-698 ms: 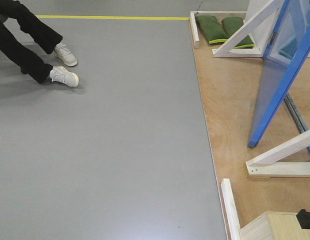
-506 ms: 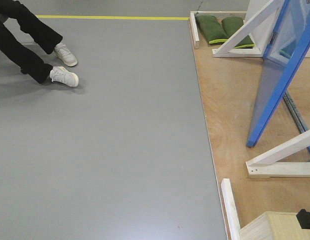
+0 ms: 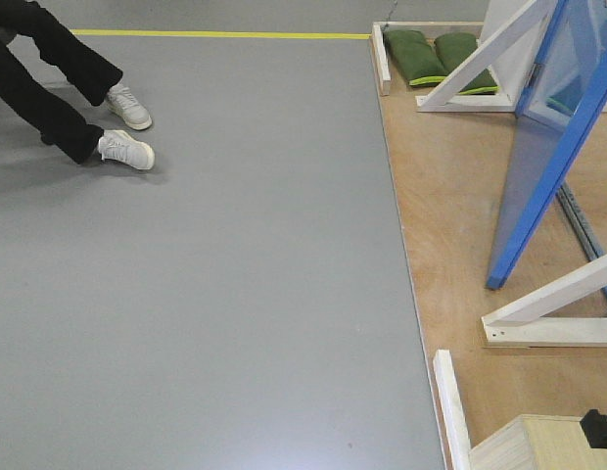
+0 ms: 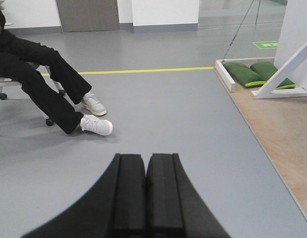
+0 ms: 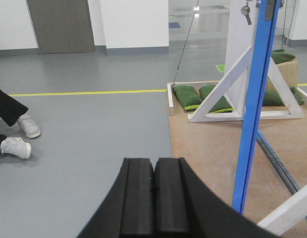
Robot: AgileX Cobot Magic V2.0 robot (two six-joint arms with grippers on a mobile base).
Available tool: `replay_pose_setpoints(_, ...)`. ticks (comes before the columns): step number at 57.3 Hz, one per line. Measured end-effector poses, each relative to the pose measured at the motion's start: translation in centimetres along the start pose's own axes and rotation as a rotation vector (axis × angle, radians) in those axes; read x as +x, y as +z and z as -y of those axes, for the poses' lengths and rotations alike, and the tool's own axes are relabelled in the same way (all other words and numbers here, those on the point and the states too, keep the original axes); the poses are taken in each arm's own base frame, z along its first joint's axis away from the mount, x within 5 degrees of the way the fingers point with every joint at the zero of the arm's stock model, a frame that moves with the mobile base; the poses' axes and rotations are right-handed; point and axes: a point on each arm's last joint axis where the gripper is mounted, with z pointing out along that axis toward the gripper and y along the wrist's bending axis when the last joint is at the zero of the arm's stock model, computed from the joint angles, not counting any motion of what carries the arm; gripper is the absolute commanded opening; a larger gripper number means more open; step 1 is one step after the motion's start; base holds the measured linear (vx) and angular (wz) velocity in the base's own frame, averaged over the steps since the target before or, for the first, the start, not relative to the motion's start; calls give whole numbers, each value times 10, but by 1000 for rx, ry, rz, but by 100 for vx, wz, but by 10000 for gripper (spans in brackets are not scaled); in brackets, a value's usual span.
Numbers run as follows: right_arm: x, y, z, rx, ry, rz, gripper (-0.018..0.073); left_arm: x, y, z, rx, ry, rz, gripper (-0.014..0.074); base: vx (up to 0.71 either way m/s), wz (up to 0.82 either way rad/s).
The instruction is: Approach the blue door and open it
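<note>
The blue door (image 3: 529,186) stands on the plywood platform at the right, its glossy panel leaning across the front view. From the right wrist I see the blue door (image 5: 252,109) edge-on, as a thin bright-blue strip with keys hanging near its top. It lies ahead and to the right of my right gripper (image 5: 153,161), which is shut with nothing in it. My left gripper (image 4: 145,158) is shut too, empty, and hangs over the grey floor well to the left of the platform. The door's metal knob shows at the top of the right wrist view.
A seated person's legs and white sneakers (image 3: 125,149) are at the far left. The plywood platform (image 3: 450,215) has a raised white rim and carries white braces (image 3: 480,64), green sandbags (image 3: 421,54) and a metal rail (image 3: 583,225). A yellow line (image 3: 215,35) crosses the floor.
The blue door's lower corner shifted slightly to the left and then back. The person's legs have not moved.
</note>
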Motion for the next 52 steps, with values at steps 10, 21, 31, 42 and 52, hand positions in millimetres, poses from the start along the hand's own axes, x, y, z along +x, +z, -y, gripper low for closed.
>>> replay_pose_setpoints(10, 0, 0, 0, 0, 0, 0, 12, 0, 0, 0, 0, 0, 0, 73, 1, 1)
replay_pose_setpoints(21, 0, 0, 0, 0, 0, 0, 12, 0, 0, 0, 0, 0, 0, 73, 6, 4)
replay_pose_setpoints(31, 0, 0, 0, 0, 0, 0, 12, 0, 0, 0, 0, 0, 0, 73, 15, 7)
replay_pose_setpoints(42, 0, 0, 0, 0, 0, 0, 12, 0, 0, 0, 0, 0, 0, 73, 22, 11)
replay_pose_setpoints(52, 0, 0, 0, 0, 0, 0, 12, 0, 0, 0, 0, 0, 0, 73, 24, 7)
